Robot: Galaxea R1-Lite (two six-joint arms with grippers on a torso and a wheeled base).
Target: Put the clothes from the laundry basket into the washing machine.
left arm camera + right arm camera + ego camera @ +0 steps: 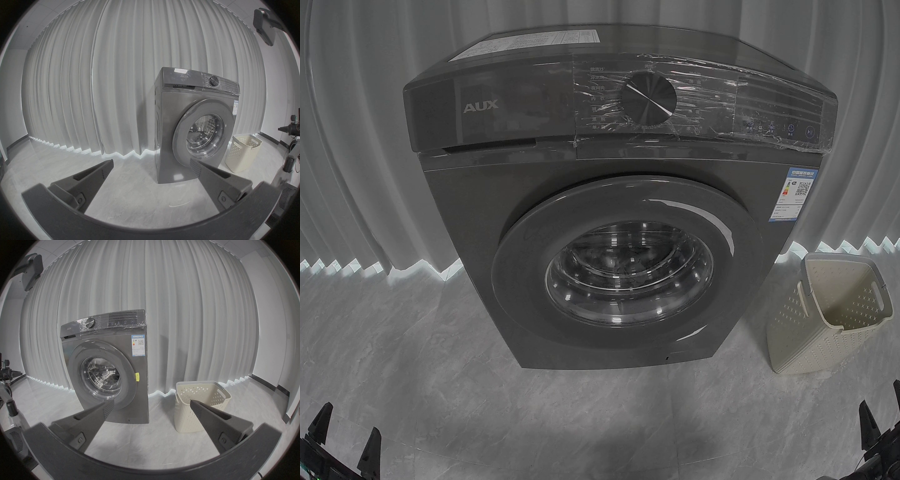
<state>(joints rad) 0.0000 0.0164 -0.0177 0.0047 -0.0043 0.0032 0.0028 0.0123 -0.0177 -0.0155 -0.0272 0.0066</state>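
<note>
From the head view, a grey washing machine (487, 206) is seen at the centre, against a pleated curtain (350, 156). Its round glass door (629, 273) is shut across the drum. A dial (648, 98) sits at 12 o'clock from the door, under a sheet of clear film, and a label (794, 194) is stuck at 2 o'clock. The laundry basket (800, 337) stands on the tiled floor (425, 350) at 4 o'clock from the door, just beside the machine, and its perforated inner walls are seen. No clothes can be made out in it. The left gripper (345, 437) is seen at 7 o'clock and the right gripper (882, 415) at 5 o'clock, both well apart from machine and basket.

In the left wrist view, the left gripper (151, 162) is spread wide with nothing held. The washing machine (170, 131) and the laundry basket (242, 153) are seen beyond it, and one finger (218, 181) overlaps the machine's lower front.

In the right wrist view, the right gripper (151, 402) is likewise spread wide and holds nothing. The shut door (101, 374) faces it, and one finger (215, 421) partly covers the laundry basket (184, 415).
</note>
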